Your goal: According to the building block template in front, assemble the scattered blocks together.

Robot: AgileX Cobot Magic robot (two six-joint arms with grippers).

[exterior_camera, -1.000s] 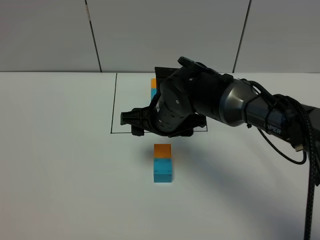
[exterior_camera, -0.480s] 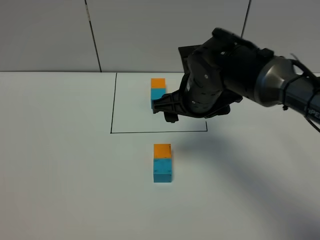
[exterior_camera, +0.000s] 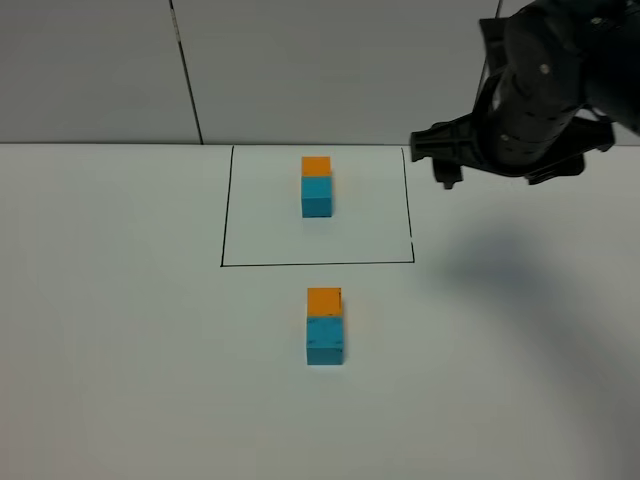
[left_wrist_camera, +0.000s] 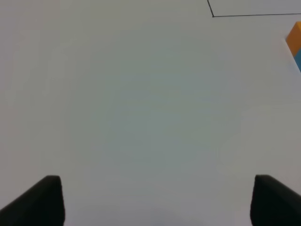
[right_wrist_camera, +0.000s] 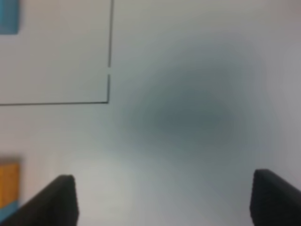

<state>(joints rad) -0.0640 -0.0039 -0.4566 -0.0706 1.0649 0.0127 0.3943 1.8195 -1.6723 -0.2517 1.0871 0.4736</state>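
Inside black rectangle point(exterior_camera: 222, 230): building block template point(exterior_camera: 316, 186), nothing else.

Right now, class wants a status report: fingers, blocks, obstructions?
Both grippers open, empty. Scattered blocks joined, orange touching cyan, matching template. Right gripper raised clear. Nothing obstructing.

High camera overlooks the table point(exterior_camera: 120, 330); both wrist cameras face down at it.

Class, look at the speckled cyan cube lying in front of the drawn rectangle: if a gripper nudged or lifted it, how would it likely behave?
The speckled cyan cube looks rigid, with crisp edges, so it probably keeps its shape when squeezed. Its flat faces suggest it would slide, not roll. It touches the orange cube, so a push toward that would likely move both.
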